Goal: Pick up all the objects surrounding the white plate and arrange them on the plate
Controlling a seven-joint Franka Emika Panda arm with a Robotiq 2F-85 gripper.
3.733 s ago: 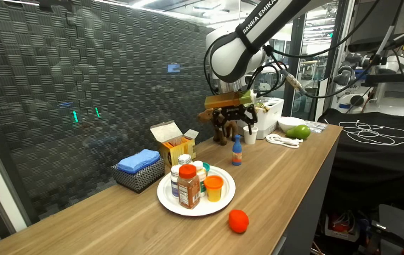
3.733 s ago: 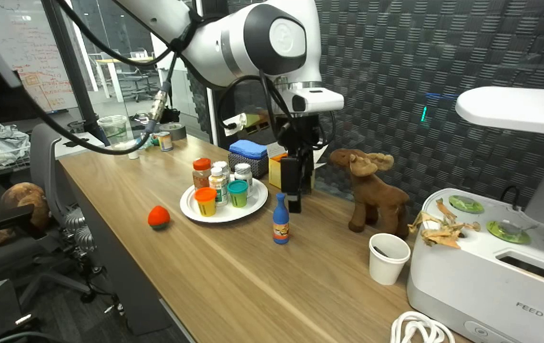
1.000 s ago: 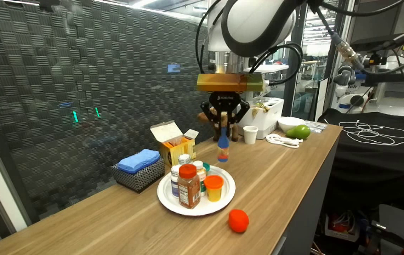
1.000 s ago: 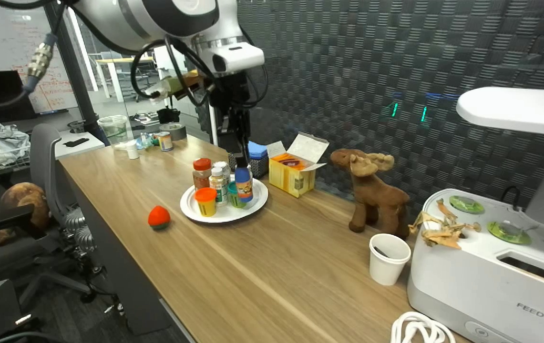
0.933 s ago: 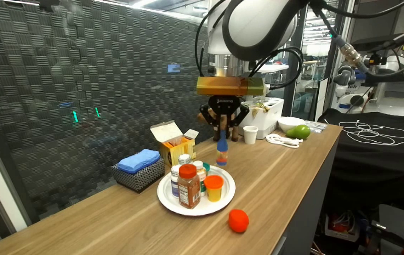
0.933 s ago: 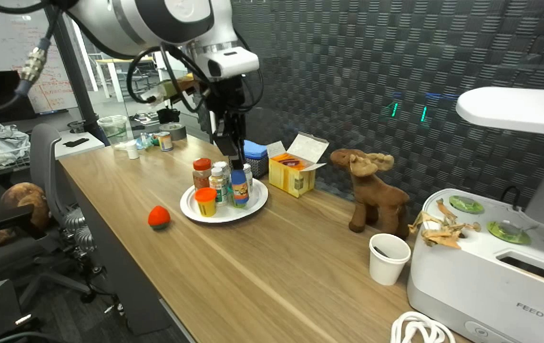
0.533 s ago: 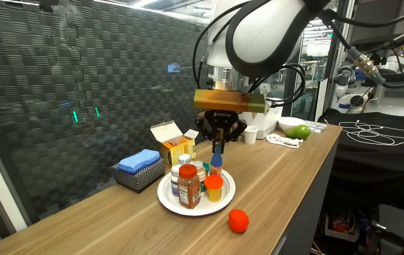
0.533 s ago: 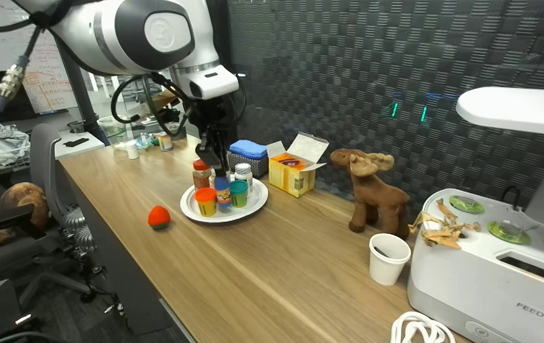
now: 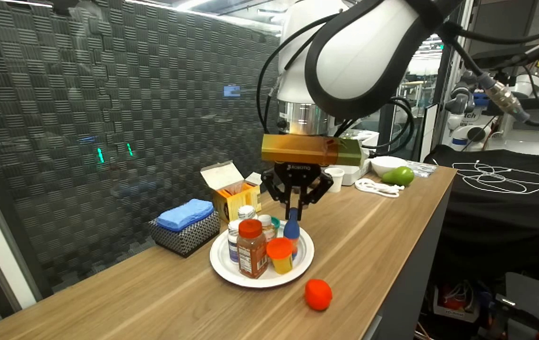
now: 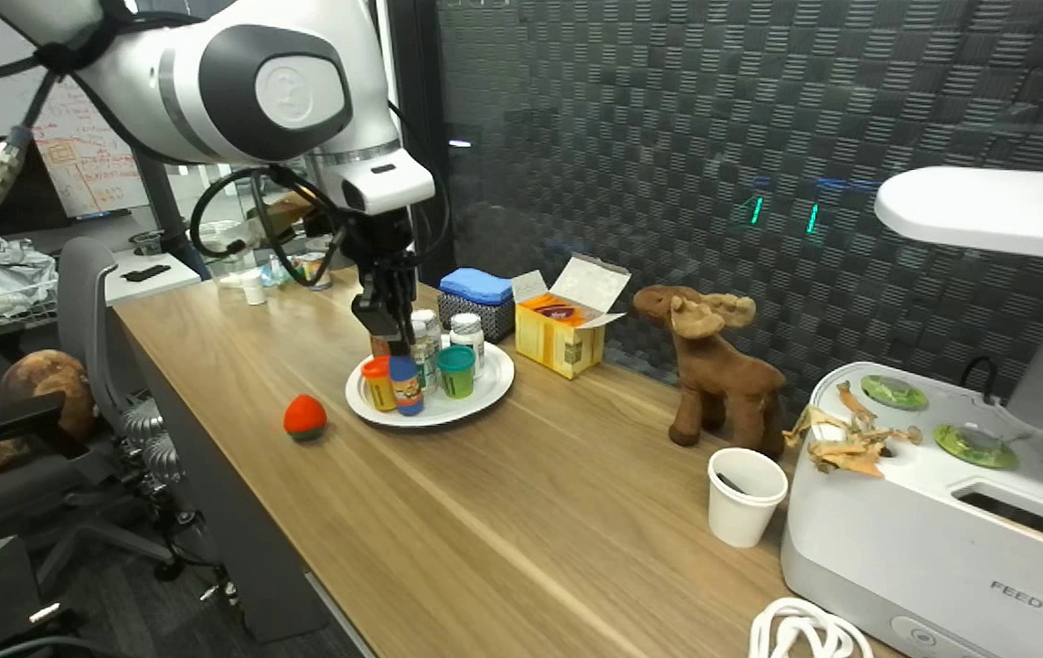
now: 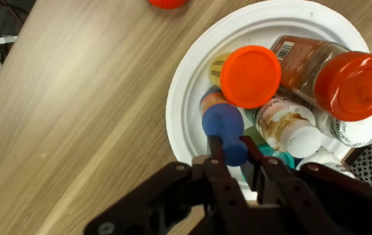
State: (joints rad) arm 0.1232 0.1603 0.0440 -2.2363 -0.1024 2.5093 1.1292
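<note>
The tool [image 11: 233, 147] was narrow, clamped on the neck of the blue bottle [image 11: 222, 119], which was inside the rim of the white plate [image 11: 177, 114]. Whether the bottle's base rested on the plate could not be told. The orange-lidded tub [image 9: 282, 265] sat just beside it, slightly tilted; contact between the two looked likely.

Progress, as judged: near the end. On the plate were that tub, the teal-lidded tub [image 10: 457, 375], the red-capped spice jar [image 9: 252, 255] and three white pill bottles [image 10: 467, 343]. What remained, as judged, was to release the blue bottle and fetch the orange-red ball [image 9: 318, 295], which lay off the plate on the worktop [image 10: 530, 548], near the rim.

Views compared: in an exterior view the spice jar [image 9: 252, 259] showed whole, the teal-lidded tub [image 9: 276, 222] only as a strip. In an exterior view the teal-lidded tub [image 10: 457, 382] stood clear, the spice jar [image 10: 378, 347] was mostly covered, and the ball [image 10: 304, 416] showed a dark underside. The wrist view caught only the ball's edge.
</note>
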